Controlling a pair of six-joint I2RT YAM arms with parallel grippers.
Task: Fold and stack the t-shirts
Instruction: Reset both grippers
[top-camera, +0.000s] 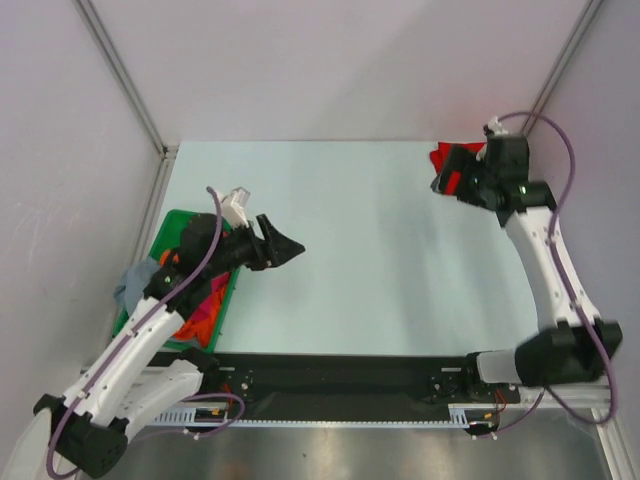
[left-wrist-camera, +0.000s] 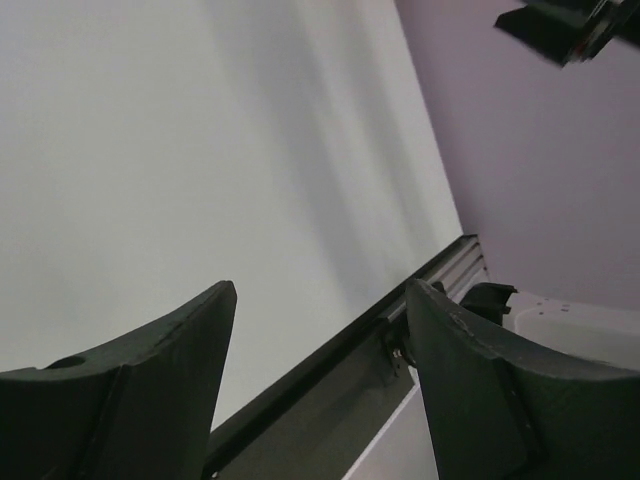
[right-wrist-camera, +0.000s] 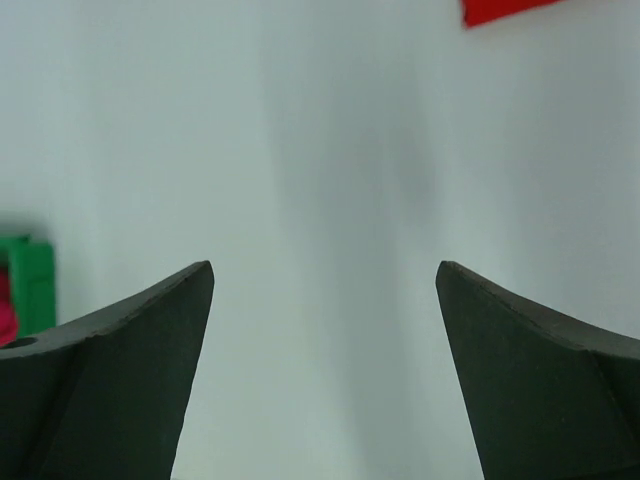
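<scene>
Top external view is showing you both arms reaching out over the pale table (top-camera: 380, 250). Your left gripper (top-camera: 290, 247) is hovering above bare tabletop. Its jaws are standing apart with nothing between them. The left wrist view is agreeing: left gripper (left-wrist-camera: 320, 290) is framing table surface and the black front rail between its dark fingers (left-wrist-camera: 150, 380). Behind that gripper, under its own arm, the green tray (top-camera: 172, 222) is sitting at the table's left edge and holding a heap of t-shirts. The orange t-shirt (top-camera: 196, 322) and the magenta-pink t-shirt (top-camera: 216, 288) are lying inside. The grey-blue t-shirt (top-camera: 130, 282) is spilling over the tray's outer side. Your right gripper (top-camera: 446, 183) is hanging near the far right corner, jaws spread wide and gripping nothing. The red t-shirt (top-camera: 441, 156) is lying just behind it, toward that corner; whether the two are touching you cannot tell from above. In the right wrist view the right gripper (right-wrist-camera: 325, 270) is showing bare table between its fingertips. The red t-shirt (right-wrist-camera: 505, 8) is peeking in at the top edge, apart from them. The green tray (right-wrist-camera: 32, 285) is showing well off to the left.
</scene>
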